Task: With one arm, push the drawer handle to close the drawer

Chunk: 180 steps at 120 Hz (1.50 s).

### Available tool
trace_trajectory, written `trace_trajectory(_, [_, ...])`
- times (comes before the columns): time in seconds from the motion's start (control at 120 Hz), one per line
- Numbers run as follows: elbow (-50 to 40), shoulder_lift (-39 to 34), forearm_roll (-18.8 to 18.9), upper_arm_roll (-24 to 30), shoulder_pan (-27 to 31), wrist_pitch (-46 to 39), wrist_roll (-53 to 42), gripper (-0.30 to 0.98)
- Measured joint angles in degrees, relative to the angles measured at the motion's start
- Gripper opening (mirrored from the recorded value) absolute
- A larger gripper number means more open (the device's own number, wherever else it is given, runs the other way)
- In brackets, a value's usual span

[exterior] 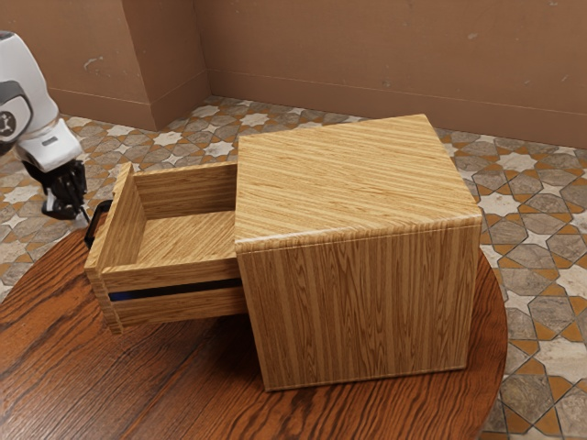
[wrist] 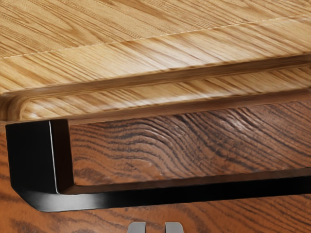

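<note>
So, slightly spread, the end effector [exterior: 84,218] faces the handle [wrist: 146,200], drawer [exterior: 179,276] and cabinet [exterior: 358,312] beyond

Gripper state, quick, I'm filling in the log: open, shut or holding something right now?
Gripper: open, fingertips apart, holding nothing; the black drawer handle is not between them.

a wooden table [exterior: 165,385] with a curved edge and streaky, dark reddish-brown grain stands over a tiled floor [exterior: 523,380] patterned with pale stars, mottled gray-brown shapes and orange-brown pieces. brown walls [exterior: 367,46], marked by a few pale scuffs, rise behind, meeting at a corner beside a jutting section [exterior: 156,50], with a matching baseboard [exterior: 385,108] along the foot.
</note>
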<state>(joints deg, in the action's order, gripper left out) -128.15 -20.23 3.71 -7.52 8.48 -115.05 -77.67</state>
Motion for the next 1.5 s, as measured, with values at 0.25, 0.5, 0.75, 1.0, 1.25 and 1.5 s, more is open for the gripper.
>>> trace_trajectory(0.25, [0.0, 0.1, -1.7, 1.4, 0.1, -0.9, -3.5, -0.09])
trace_trajectory(0.5, [0.0, 0.1, -2.0, 3.2, 0.1, -1.0, -4.8, -0.10])
trace_trajectory(0.75, [0.0, 0.1, -2.4, 4.1, 0.1, -1.1, -5.0, -0.10])
trace_trajectory(1.0, [0.1, 0.1, -3.7, 5.5, 0.1, -1.2, -4.8, -0.10])
trace_trajectory(1.25, [0.1, 0.2, -4.7, 6.6, 0.1, -1.3, -4.1, -0.10])
trace_trajectory(1.5, [0.1, 0.8, -5.3, 8.0, 0.0, -1.9, -2.9, -0.10])
